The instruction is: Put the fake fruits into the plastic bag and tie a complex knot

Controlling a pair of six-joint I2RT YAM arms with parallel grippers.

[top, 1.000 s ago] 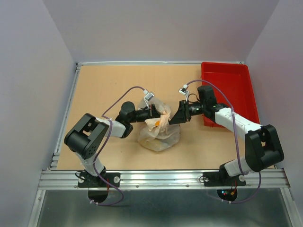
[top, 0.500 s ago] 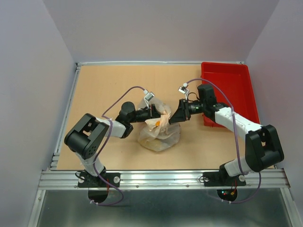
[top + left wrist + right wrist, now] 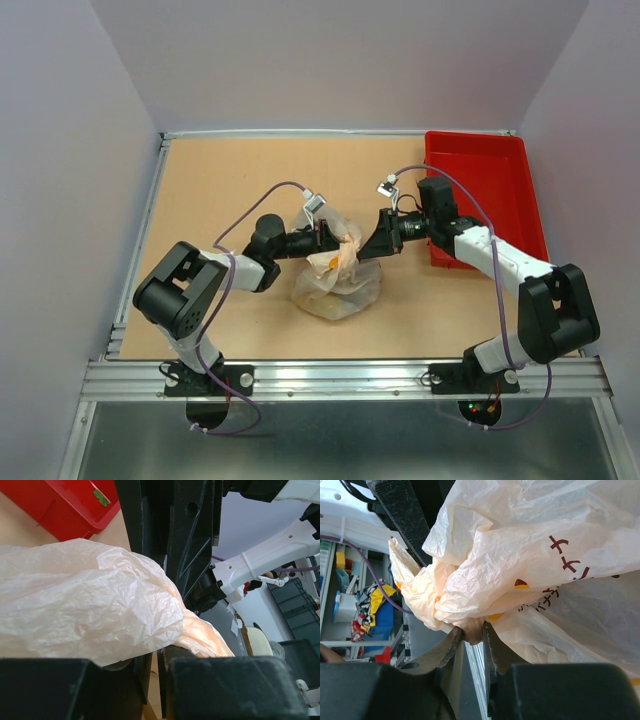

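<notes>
Two hands meet at the bunched top of the plastic bag [image 3: 335,290]. The right hand [image 3: 474,630] has its fingers [image 3: 445,652] close together. They pinch a small twisted bit of the bag between their tips. The left hand [image 3: 155,655] is at the other side of the bag's top. Its fingers [image 3: 75,690] are nearly pressed together, with only a thin gap. The bag lies right over that gap, so I cannot tell if this hand is pinching the bag or only touching it. The two hands are very near each other, tip facing tip, with the scrunched top of the bag between them.

Under the scrunched top, the rest of the bag spreads out full and round on the tabletop [image 3: 220,190], toward the arm bases. The bag is thin, crinkly and whitish, with dark red marks printed on it. A small orange patch [image 3: 332,262] shows through the bag just under the hands. I cannot tell if it is a fruit. A red tray [image 3: 480,170] sits on the tabletop to the right of the bag, well apart from it.
</notes>
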